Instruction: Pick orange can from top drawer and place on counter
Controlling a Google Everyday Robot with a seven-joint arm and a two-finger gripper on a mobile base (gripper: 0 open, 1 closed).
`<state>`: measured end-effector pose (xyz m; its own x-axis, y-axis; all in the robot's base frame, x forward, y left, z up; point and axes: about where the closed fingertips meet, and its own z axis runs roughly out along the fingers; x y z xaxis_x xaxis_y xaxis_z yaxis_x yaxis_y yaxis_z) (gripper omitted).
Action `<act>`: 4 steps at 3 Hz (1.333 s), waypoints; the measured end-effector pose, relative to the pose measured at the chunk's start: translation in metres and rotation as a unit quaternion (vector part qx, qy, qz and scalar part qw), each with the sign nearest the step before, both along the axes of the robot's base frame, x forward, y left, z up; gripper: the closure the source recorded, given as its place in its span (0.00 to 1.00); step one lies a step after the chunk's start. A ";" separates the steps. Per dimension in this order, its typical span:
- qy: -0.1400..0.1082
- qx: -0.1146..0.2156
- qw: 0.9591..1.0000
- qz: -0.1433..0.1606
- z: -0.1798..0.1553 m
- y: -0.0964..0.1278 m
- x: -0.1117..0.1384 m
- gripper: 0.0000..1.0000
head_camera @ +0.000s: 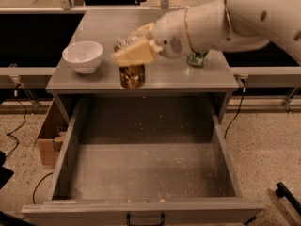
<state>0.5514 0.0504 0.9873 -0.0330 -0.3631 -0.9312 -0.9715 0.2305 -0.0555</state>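
My gripper [134, 48] is shut on the orange can [131, 74], a dull golden-brown can with a silver top. It holds the can upright over the front part of the counter [99, 81], just behind the counter's front edge; I cannot tell if the can's base touches the surface. The tan fingers [135, 53] cover the can's upper half. The top drawer [146, 173] stands pulled out below, with a crumb-speckled floor and nothing in it, and a dark handle [145, 218] on its front panel.
A white bowl [83, 56] sits on the counter's left side. A green can [197, 59] stands at the right, mostly hidden behind my arm [235, 18]. A cardboard box [49, 138] is on the floor left of the cabinet. Cables run along the floor at both sides.
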 end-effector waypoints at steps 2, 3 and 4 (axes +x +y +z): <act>-0.007 0.015 0.996 -0.082 0.067 0.033 0.131 1.00; -0.036 0.031 0.995 -0.090 0.109 0.046 0.145 1.00; -0.036 0.031 0.995 -0.089 0.109 0.046 0.145 1.00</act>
<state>0.6960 0.0964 1.0967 -0.0243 -0.2994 -0.9538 -0.9088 0.4042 -0.1038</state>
